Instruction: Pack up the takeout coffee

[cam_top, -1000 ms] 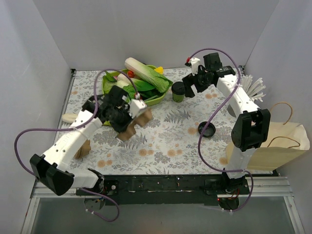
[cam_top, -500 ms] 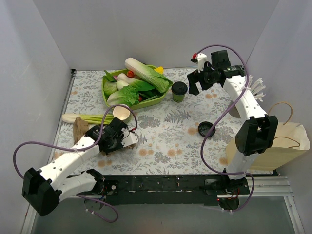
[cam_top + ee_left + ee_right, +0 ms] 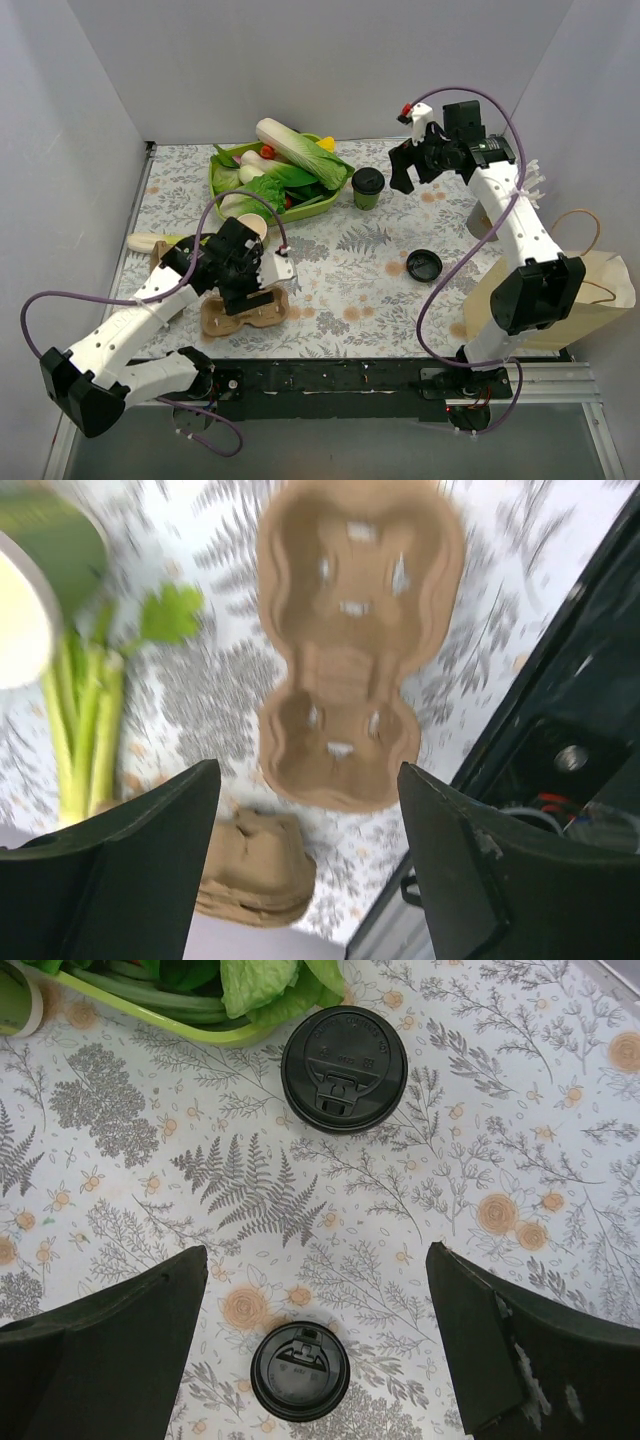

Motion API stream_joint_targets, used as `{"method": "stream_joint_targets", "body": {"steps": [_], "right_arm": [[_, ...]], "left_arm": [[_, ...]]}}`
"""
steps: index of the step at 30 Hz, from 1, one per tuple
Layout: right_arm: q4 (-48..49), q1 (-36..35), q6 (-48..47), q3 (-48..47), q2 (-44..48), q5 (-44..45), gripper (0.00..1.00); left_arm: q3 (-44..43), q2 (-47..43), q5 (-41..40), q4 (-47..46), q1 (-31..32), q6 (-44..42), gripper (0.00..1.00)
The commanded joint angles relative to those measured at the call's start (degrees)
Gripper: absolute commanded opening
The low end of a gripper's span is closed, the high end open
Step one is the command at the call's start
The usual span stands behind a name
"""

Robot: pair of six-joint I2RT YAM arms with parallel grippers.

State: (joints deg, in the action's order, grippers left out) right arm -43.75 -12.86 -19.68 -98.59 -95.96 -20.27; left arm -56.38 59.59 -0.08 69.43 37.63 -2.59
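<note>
The right claw (image 3: 402, 180) hangs above the tabletop (image 3: 350, 285). Its two fingers are wide apart and nothing is between them. The takeout coffee (image 3: 344, 1068), a small green cup with a round black lid on it, stands upright on the tabletop. It is just beside this claw, on its left and lower than it. In the right wrist view the cup is a little beyond the fingertips. A loose black lid (image 3: 300, 1371) lies flat under the claw, nearer to the arm's base than the coffee and apart from it. The green tray (image 3: 215, 185) with vegetables is farther to the left of the claw, close beside the coffee. I cannot tell if the cup and the tray touch. A paper bag (image 3: 590, 290) with handles is to the right of this claw, near the arm's base.

The left claw (image 3: 305, 775) also has its fingers apart and it grips nothing. Directly under it a brown cup carrier (image 3: 350, 650) lies flat on the tabletop, its two hollows facing up; this view is blurred. To the left of the claw are a stack of carriers (image 3: 255, 870), a green onion (image 3: 85, 730) and an open green cup (image 3: 30, 590), cream inside. The takeout coffee is well apart from the left claw, far to its right.
</note>
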Motion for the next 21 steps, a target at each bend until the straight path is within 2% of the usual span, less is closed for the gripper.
{"method": "stream_joint_targets", "body": {"steps": [1, 2, 3, 6, 7, 11, 17, 21], "right_arm": [[-2.91, 0.2, -2.63, 2.42, 6.13, 2.16, 0.98], [-3.36, 0.12, -3.51, 4.09, 7.53, 2.95, 0.98], [-3.62, 0.12, -4.65, 5.93, 8.5, 3.48, 0.98], [-6.34, -0.14, -13.16, 13.4, 10.88, 2.09, 0.97], [-7.4, -0.41, -18.93, 17.16, 11.15, 1.64, 0.97], [-11.27, -1.2, -31.87, 26.93, 12.9, 2.08, 0.91], [-5.74, -3.83, -36.83, 37.92, 12.38, 8.31, 0.92], [0.93, -5.06, -37.09, 39.96, 10.54, 11.47, 0.93]], "left_arm": [[-10.47, 4.64, 12.2, -0.95, 0.17, 1.7, 0.72], [-11.9, 7.61, 13.25, -1.4, 0.17, 2.15, 0.72], [-13.13, 9.12, 14.48, -2.18, 0.17, 6.07, 0.72], [-16.13, 12.82, 17.56, -5.61, 0.17, 11.35, 0.72], [-16.3, 13.52, 18.09, -7.8, 0.17, 12.34, 0.73], [-16.57, 14.67, 17.57, -10.37, -0.71, 13.75, 0.74], [-15.25, 14.76, 15.81, -11.07, -1.24, 13.49, 0.75], [-15.51, 15.29, 15.9, -10.37, -1.42, 14.37, 0.75]]}}
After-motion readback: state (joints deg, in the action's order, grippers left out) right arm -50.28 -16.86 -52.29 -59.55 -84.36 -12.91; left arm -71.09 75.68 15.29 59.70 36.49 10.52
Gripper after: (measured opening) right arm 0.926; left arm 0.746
